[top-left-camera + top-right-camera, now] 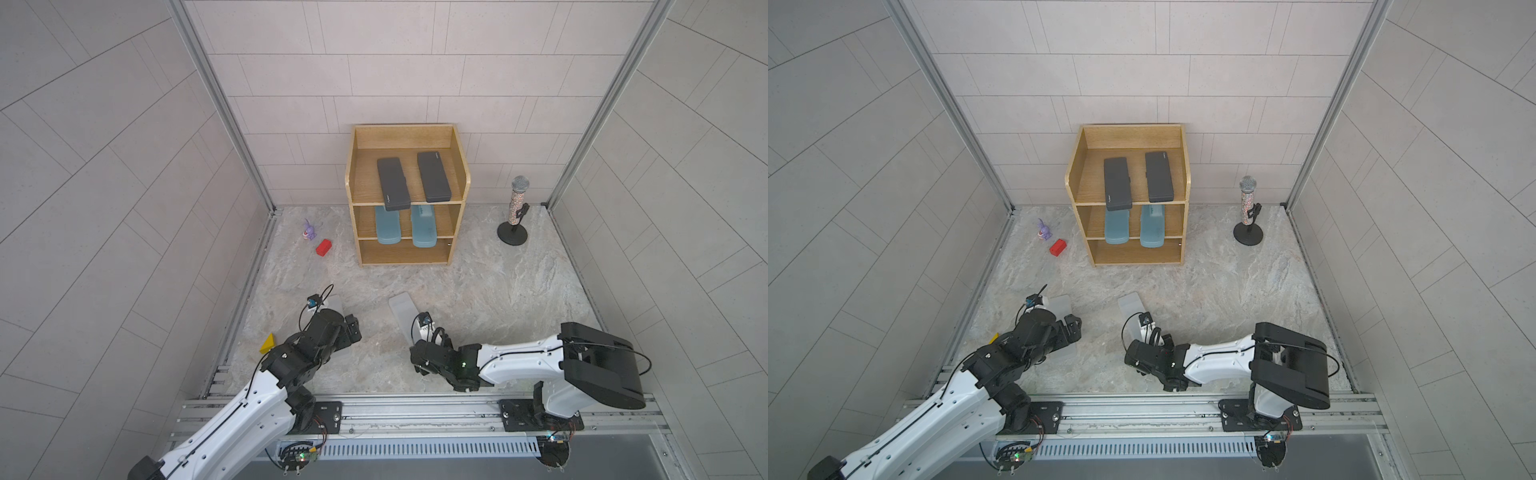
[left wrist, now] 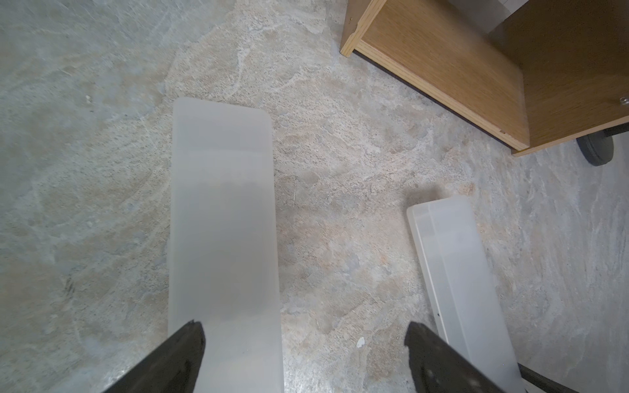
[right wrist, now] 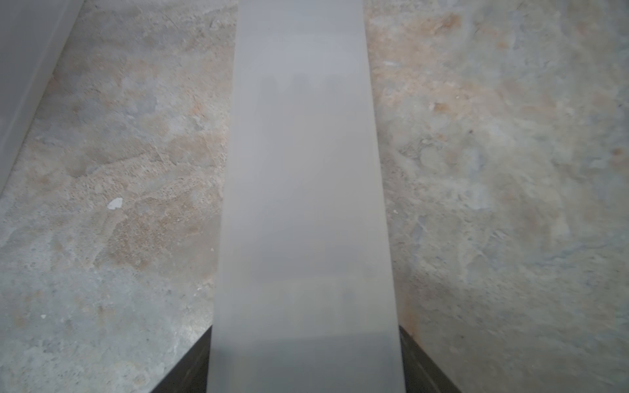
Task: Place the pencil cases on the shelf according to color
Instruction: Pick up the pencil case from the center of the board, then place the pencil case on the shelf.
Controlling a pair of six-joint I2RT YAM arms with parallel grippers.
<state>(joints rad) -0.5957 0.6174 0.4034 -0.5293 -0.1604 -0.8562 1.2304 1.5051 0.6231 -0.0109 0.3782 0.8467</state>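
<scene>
the right gripper [image 3: 305,328] straddles one frosted case [image 1: 401,306] lying near the front edge of the table [image 1: 478,299], jaws right against its long sides; whether they truly pinch it i cannot tell. better to squeeze squarely across the width, lift level, then slide it lengthwise into the bare bottom level of the shelf [image 1: 403,252], under the teal cases [image 1: 387,227]. the left gripper [image 2: 304,326] hangs released over the other frosted case [image 2: 223,221].

Grey tiled walls [image 1: 374,62], marbled floor [image 1: 478,299]
</scene>
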